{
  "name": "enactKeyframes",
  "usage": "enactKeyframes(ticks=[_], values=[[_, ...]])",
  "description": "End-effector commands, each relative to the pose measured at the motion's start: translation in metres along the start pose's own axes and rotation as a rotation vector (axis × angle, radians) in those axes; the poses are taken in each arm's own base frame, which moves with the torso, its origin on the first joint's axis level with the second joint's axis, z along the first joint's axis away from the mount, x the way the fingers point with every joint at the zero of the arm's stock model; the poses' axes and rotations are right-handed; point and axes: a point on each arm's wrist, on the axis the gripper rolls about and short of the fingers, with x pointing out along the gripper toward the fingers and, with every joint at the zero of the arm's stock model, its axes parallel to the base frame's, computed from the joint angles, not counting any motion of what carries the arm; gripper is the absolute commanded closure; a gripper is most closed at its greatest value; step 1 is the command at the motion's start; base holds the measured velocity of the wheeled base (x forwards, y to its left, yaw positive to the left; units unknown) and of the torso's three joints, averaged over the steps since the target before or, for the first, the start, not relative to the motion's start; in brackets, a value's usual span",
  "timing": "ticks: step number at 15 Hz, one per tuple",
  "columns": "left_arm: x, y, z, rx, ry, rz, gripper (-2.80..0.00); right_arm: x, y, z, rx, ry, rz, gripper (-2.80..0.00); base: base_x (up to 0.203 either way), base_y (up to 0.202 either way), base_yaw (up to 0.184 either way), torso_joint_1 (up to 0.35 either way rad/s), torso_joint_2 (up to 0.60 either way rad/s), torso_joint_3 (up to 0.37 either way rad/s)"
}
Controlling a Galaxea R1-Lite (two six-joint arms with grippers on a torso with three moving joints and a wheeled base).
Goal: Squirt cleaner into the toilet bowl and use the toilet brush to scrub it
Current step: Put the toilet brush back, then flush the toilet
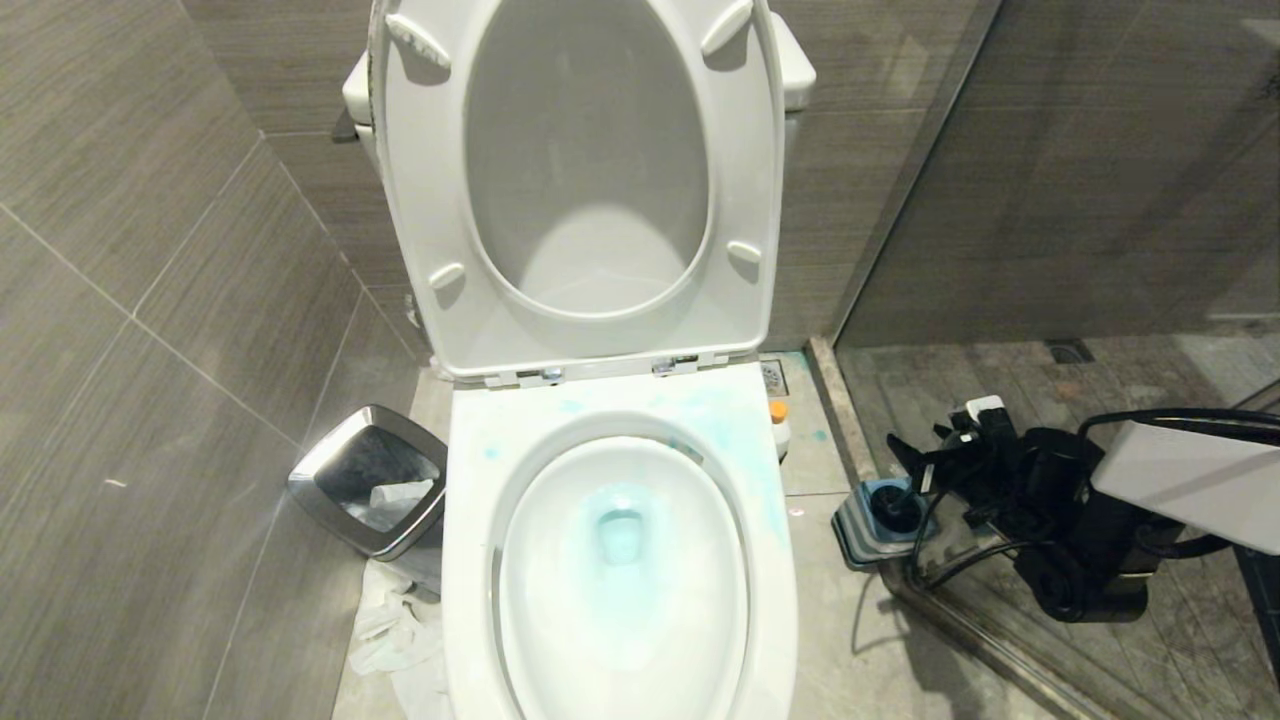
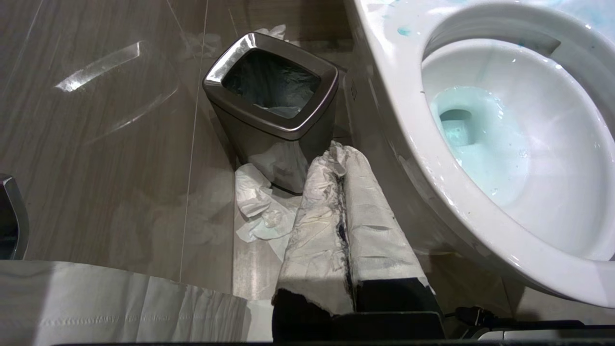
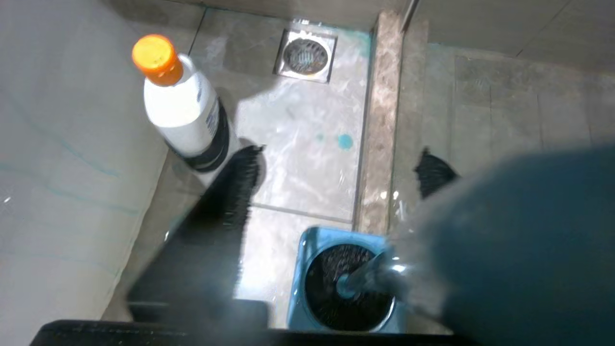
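1. I've got the glossy white ceramic toilet bowl (image 1: 620,570) dead centre with seat and lid up; pale blue cleaner is pooled in the water and smeared over the rim, so the squirting looks done to me.
2. The white plastic cleaner bottle with the orange cap (image 3: 185,110) stands upright on the floor, tucked just beside the toilet's right flank, out of my way.
3. The toilet brush (image 3: 343,283) has its round black bristle head sitting down in the square blue-grey holder (image 1: 870,520), close against the raised stone kerb (image 3: 379,134) of the shower.
4. My right hand (image 1: 955,465) hangs over that holder, fingers apart on either side of the handle; whether they touch it, I can't tell.
5. My left hand (image 2: 343,230), fingers wrapped in white tissue and pressed together on nothing, is parked low by the square silver-rimmed waste bin (image 2: 271,96).
6. Room is tight: kerb on one side, toilet on the other. Straight up is the free way out, I reckon.
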Motion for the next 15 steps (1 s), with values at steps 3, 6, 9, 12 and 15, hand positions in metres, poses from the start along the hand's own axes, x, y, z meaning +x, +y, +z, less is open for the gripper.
enactKeyframes(ticks=[3, 6, 9, 12, 15], values=[[0.0, 0.0, 0.0, 0.0, 0.0, -0.001, 0.0, -0.032, 0.005, 0.011, 0.01, 0.052, 0.006, -2.8, 0.0, 0.0, 0.0, 0.0, 0.0, 0.0], [0.0, 0.0, 0.0, 0.0, 0.0, -0.001, 0.0, -0.07, 0.013, 0.016, 0.028, 0.134, 0.013, -2.8, 0.0, 0.0, 0.0, 0.0, 0.0, 0.0], [0.0, 0.0, 0.0, 0.0, 0.0, -0.001, 0.0, -0.113, 0.02, 0.031, 0.037, 0.183, 0.002, -2.8, 0.0, 0.0, 0.0, 0.0, 0.0, 0.0], [0.0, 0.0, 0.0, 0.0, 0.0, -0.001, 0.0, -0.151, 0.025, 0.052, 0.031, 0.17, -0.014, -2.8, 0.0, 0.0, 0.0, 0.0, 0.0, 0.0], [0.0, 0.0, 0.0, 0.0, 0.0, -0.002, 0.0, -0.188, 0.031, 0.078, 0.016, 0.103, -0.021, 0.0, 0.0, 0.0, 0.0, 0.0, 0.0, 0.0]])
